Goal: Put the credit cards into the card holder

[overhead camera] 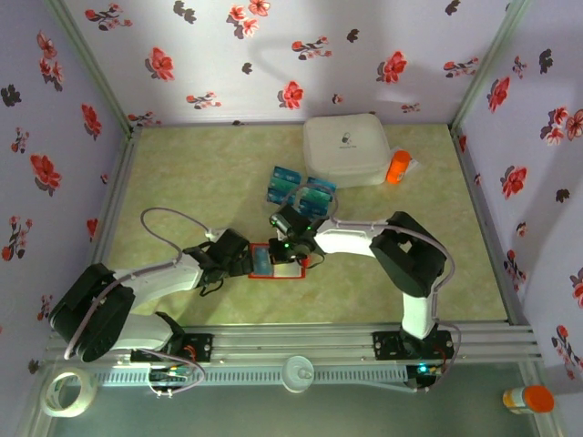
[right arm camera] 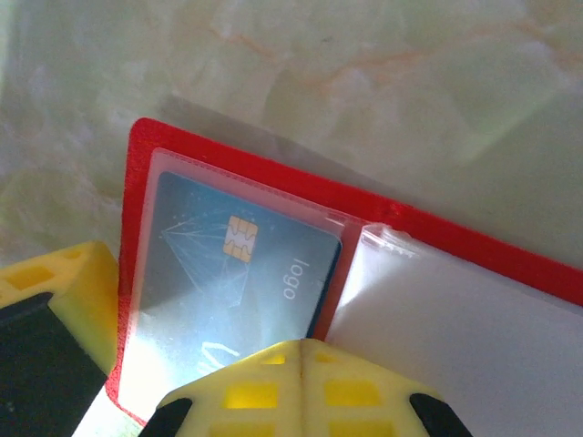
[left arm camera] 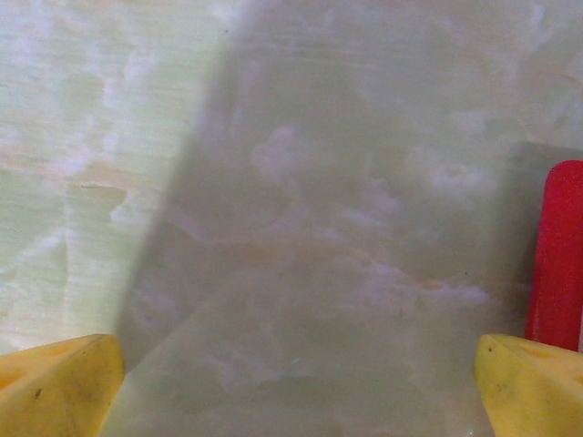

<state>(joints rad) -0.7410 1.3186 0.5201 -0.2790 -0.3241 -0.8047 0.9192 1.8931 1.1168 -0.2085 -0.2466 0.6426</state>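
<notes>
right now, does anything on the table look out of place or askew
Nothing spilled or broken. The flat red folding card holder lies open with one blue chip card in its left clear pocket; the remaining glossy blue-green cards sit loosely fanned, askew, by the white rounded case.

One word is legible — "logo", in pale letters running sideways on the blue card [right arm camera: 241,282], just beside its gold chip [right arm camera: 240,238]; the card lies in the clear pocket of the red holder [right arm camera: 437,228], and no letters can be made out in the thin white line drawing across its face. In the top view the white case [overhead camera: 351,146] bears a small dark mark [overhead camera: 345,139] on its lid, too small to read. The loose cards [overhead camera: 284,185] near it show faint light print — also too small to read.
</notes>
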